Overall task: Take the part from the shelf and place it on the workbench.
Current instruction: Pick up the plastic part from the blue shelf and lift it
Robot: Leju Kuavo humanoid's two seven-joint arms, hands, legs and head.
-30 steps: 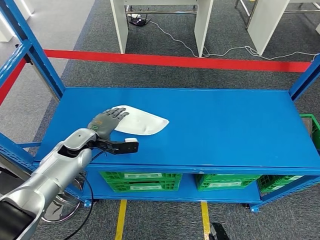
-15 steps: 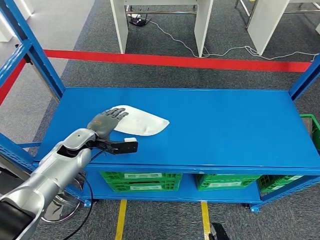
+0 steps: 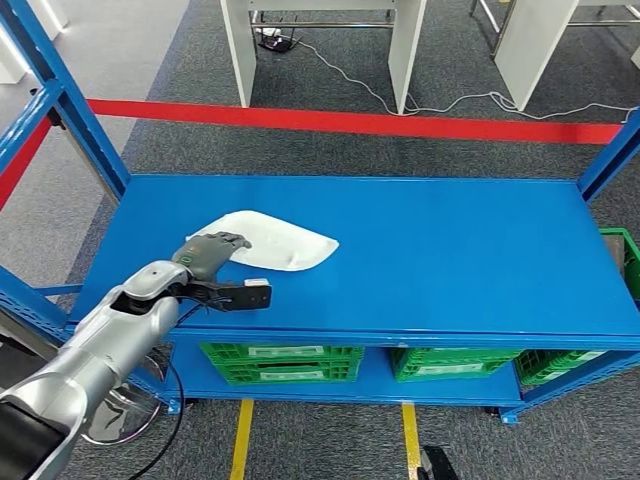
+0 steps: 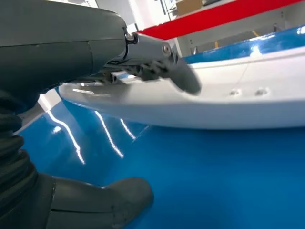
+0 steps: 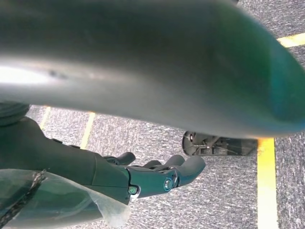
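Note:
The part is a flat white curved panel lying on the blue shelf, left of its middle. My left hand is at the panel's left end, its fingers bent down onto the panel's top face. The thumb lies low by the shelf surface, apart from the panel's edge. My right hand hangs over the grey carpet with its fingers loosely apart and nothing in it.
Blue uprights frame the shelf at the left and at the far right. Green crates sit on the lower level. Beyond the shelf run a red floor line and white table legs.
My left hand has drawn back a little toward the panel's left end, and its fingers, stretched flat before, now curl down onto the panel. The panel has not moved.

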